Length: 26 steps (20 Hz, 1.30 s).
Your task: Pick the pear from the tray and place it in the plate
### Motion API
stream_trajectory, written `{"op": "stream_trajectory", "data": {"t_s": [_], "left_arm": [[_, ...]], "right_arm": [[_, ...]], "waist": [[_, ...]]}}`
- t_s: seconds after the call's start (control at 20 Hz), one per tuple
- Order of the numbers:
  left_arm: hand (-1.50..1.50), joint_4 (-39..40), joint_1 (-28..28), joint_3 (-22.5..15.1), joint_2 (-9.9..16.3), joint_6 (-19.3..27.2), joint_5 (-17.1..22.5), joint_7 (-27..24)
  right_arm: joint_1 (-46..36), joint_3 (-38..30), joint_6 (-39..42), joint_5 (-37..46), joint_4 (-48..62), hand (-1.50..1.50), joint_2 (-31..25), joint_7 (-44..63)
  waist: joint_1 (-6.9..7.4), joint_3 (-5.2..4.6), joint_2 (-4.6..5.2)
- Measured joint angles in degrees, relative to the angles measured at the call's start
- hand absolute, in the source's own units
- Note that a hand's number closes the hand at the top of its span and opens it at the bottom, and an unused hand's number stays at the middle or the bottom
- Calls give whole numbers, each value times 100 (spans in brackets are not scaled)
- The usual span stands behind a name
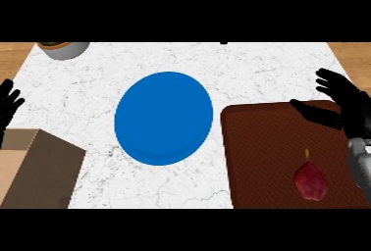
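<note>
A dark red pear (311,179) with a thin stem lies on the brown tray (261,147) at the lower right, stem pointing away from me. A blue plate (164,117) sits in the middle of the white marble counter, left of the tray, with nothing on it. My right hand (342,100) hovers open over the tray's far right corner, fingers spread, well beyond the pear and not touching it. My left hand (9,104) rests open at the left edge, fingers up.
A grey bowl (65,49) stands at the counter's far left corner. A brown box-like block (36,166) fills the lower left. Wooden surfaces border the counter on both sides.
</note>
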Motion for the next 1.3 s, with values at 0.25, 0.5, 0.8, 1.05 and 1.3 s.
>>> {"op": "stream_trajectory", "data": {"t_s": [0.25, 0.5, 0.8, 1.05, 1.3], "left_arm": [[0, -323, 16, -300, 47, -13, 217, -49], [0, -439, -61, -570, 66, 124, 314, -83], [0, -478, -129, -783, 117, 279, 414, -143], [0, -528, -136, -835, 207, 379, 572, -142], [0, -496, -272, -966, 225, 470, 646, -128]], "right_arm": [[468, -198, -994, -206, -86, -150, 989, 29], [1083, 135, -1588, 342, -530, -150, 1184, -46], [1706, 94, -1824, 819, -1297, -150, 585, 360], [2159, 172, -1049, 794, -1748, -150, -323, 1400], [2255, 127, -139, 330, -2269, -150, -1067, 2556]], "waist": [[-64, 7, -2], [-77, 4, -15], [-88, -13, -26], [-115, -43, -18], [-59, -51, -2]]}}
